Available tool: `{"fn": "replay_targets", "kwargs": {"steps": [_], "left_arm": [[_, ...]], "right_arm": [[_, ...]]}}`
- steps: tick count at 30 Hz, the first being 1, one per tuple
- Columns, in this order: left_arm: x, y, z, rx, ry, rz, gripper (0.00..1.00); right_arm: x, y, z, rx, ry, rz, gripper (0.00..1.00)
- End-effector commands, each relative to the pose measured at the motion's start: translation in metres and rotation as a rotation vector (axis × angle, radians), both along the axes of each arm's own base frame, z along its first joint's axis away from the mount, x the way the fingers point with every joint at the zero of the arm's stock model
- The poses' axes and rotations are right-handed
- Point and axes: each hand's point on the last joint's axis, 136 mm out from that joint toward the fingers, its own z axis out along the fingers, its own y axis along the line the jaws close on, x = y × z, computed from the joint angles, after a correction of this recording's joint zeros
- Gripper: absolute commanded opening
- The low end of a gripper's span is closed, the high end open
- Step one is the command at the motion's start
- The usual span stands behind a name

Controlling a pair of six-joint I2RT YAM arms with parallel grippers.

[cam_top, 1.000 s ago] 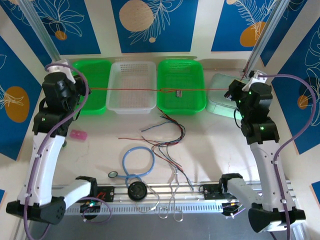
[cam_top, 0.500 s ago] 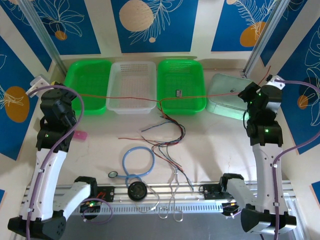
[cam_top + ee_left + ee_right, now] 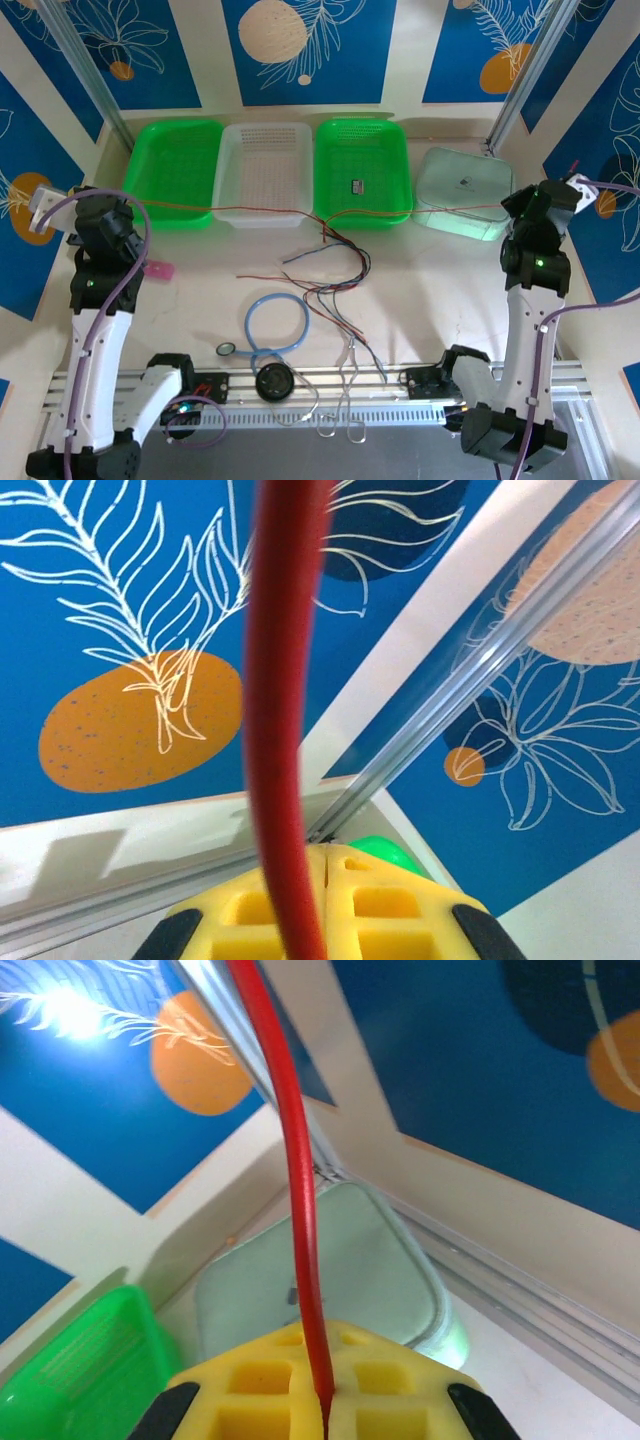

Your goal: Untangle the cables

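Matte cream table (image 3: 440,285) carries a loose knot of thin cables (image 3: 335,275). Left gripper (image 3: 322,885) and right gripper (image 3: 324,1370) each pinch one glossy red cable (image 3: 230,208) between blocky yellow pads (image 3: 260,1400)

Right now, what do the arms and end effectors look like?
Left arm and right arm: white links, black joint housings with green LEDs, a thick purple cable looping along each. Left end effector and right end effector have yellow finger pads with square recesses, black at the outer edges.
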Motion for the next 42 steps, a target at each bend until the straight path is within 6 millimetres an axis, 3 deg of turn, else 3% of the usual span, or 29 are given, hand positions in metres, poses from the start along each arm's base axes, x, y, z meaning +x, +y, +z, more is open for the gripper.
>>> {"fn": "replay_targets", "kwargs": {"steps": [1, 7, 11, 16, 23, 28, 31, 33, 38, 42], "left_arm": [[-0.019, 0.016, -0.009, -0.060, -0.034, 0.104, 0.00], [-0.031, 0.039, -0.026, -0.124, -0.026, 0.190, 0.00], [-0.024, 0.056, -0.042, -0.210, -0.024, 0.180, 0.00], [-0.018, 0.059, -0.057, -0.234, -0.001, 0.173, 0.00], [0.008, 0.053, -0.084, -0.300, 0.031, 0.065, 0.00], [0.036, 0.032, -0.076, -0.323, -0.047, -0.127, 0.00], [0.063, 0.006, -0.054, -0.294, -0.111, -0.328, 0.00], [0.076, -0.012, -0.050, -0.324, -0.098, -0.434, 0.00], [0.097, -0.053, -0.041, -0.317, -0.102, -0.598, 0.00], [0.102, -0.074, -0.027, -0.297, -0.114, -0.675, 0.00]], "right_arm": [[-0.009, -0.007, 0.000, -0.010, 0.001, -0.046, 0.00], [-0.018, -0.022, -0.008, -0.040, 0.042, -0.121, 0.00], [-0.017, -0.031, -0.013, -0.086, 0.073, -0.142, 0.00], [-0.016, -0.032, -0.020, -0.053, 0.072, -0.148, 0.00], [-0.011, -0.027, -0.021, -0.050, 0.070, -0.100, 0.00], [0.009, 0.012, -0.011, 0.018, 0.010, 0.098, 0.00], [0.019, 0.039, 0.003, 0.029, -0.028, 0.218, 0.00], [0.024, 0.058, 0.013, 0.026, -0.051, 0.289, 0.00], [0.038, 0.107, 0.062, -0.025, -0.151, 0.460, 0.00], [0.044, 0.148, 0.122, -0.102, -0.237, 0.571, 0.00]]}}
